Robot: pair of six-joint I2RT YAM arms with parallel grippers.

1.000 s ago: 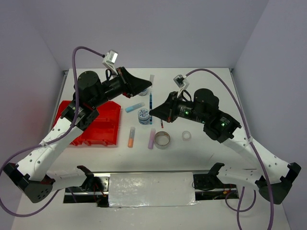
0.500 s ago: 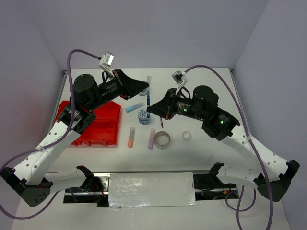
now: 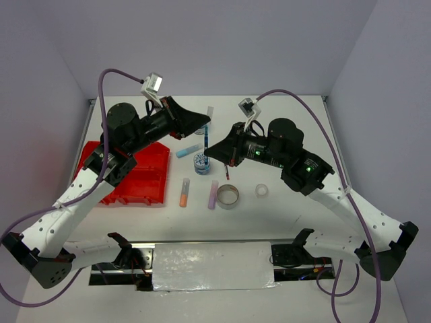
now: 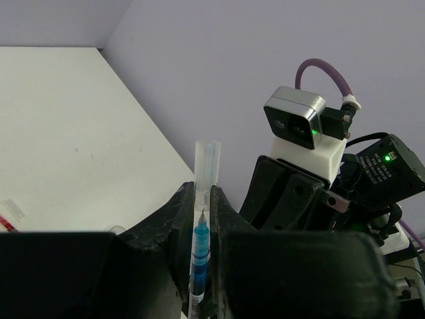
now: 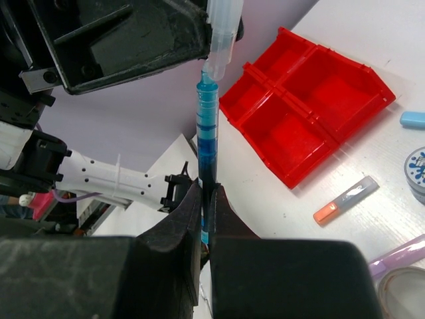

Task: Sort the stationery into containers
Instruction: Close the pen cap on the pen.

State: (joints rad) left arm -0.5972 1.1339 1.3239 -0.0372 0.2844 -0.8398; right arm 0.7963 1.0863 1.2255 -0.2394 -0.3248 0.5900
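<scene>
The teal pen (image 3: 207, 139) hangs in the air between both arms, above the table's far middle. My left gripper (image 3: 204, 122) is shut on its clear cap (image 4: 206, 159), and the pen's tip (image 4: 199, 219) sits inside the cap between the jaws. My right gripper (image 5: 207, 199) is shut on the pen's blue barrel (image 5: 208, 126), with the cap (image 5: 222, 33) at the barrel's far end. The red four-compartment tray (image 3: 135, 178) lies on the left and looks empty (image 5: 305, 119).
On the table lie a light-blue stick (image 3: 188, 151), a blue-patterned tub (image 3: 201, 162), an orange stick (image 3: 184, 192), a lilac stick (image 3: 213, 194), a grey tape ring (image 3: 227, 196), a clear tape ring (image 3: 262, 191) and a red pen (image 3: 227, 173) under the right arm.
Both grippers stay shut on the pen. The right gripper has drifted slightly left and up toward the left gripper, and the left arm has shifted a little.
</scene>
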